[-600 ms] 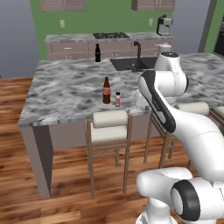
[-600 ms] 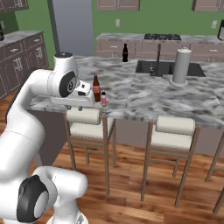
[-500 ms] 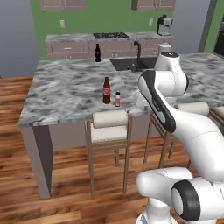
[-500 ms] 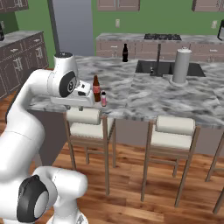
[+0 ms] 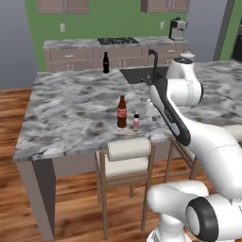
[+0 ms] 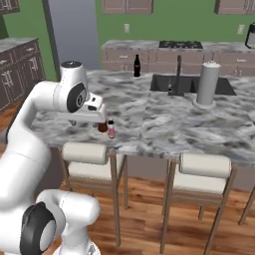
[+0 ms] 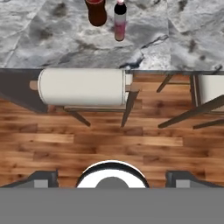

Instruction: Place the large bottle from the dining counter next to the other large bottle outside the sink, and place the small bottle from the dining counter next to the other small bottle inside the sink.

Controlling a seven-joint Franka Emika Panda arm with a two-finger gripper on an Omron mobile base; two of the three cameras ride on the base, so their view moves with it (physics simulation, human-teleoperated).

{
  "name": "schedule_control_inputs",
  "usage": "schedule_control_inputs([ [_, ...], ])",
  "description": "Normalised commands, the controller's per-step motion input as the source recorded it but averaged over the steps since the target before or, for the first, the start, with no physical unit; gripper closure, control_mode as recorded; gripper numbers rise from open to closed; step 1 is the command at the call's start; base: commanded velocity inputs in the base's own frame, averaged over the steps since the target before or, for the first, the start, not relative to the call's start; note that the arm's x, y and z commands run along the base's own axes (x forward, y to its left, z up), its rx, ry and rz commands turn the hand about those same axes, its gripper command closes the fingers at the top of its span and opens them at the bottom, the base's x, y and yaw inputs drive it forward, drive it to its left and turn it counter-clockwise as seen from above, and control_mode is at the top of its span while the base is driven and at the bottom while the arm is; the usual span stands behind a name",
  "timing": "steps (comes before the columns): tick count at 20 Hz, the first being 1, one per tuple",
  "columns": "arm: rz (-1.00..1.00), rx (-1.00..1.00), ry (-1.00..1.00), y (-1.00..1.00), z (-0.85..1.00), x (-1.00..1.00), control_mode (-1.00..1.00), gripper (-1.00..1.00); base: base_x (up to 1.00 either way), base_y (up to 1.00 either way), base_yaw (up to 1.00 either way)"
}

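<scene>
From the left base view, the large bottle [image 5: 122, 111] stands upright near the front edge of the dining worktop [image 5: 71, 108], with the small bottle [image 5: 136, 122] just beside it, on the side nearer the arm. Both sit right above a stool [image 5: 127, 156], probably so they can be reached from the stool side. Well beyond the large bottle, at the far edge, the other large bottle [image 5: 106, 63] stands outside the sink [image 5: 137, 74], marking where its match should go.

From the right base view, the arm's hand hangs in front of the large bottle, hiding most of it; the small bottle [image 6: 111, 129] shows just beside the hand. The sink [image 6: 191, 84] lies well past it, with a faucet [image 6: 177, 74] and a tall grey cylinder [image 6: 206, 83] at its near rim. The other large bottle [image 6: 137, 65] stands beside the sink's far corner.

In the hand view, the gripper [image 7: 112, 179] has its two tips spread wide apart with nothing between them, and it looks down over the stool [image 7: 81, 87] at the worktop edge. The large bottle [image 7: 96, 11] and small bottle [image 7: 120, 21] stand just past that edge, untouched. I judge that the pick has not begun.
</scene>
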Motion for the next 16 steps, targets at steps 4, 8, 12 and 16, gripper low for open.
schedule_control_inputs([
  [4,0.00,0.00,0.00,0.00,0.00,0.00,1.00,-1.00,0.38,0.21,-0.02],
  [8,0.00,0.00,0.00,0.00,0.00,0.00,1.00,-1.00,0.46,0.31,-0.01],
  [12,0.00,0.00,0.00,0.00,0.00,0.00,1.00,-1.00,0.49,0.52,-0.05],
  [16,0.00,0.00,0.00,0.00,0.00,0.00,1.00,-1.00,0.42,0.55,-0.01],
])
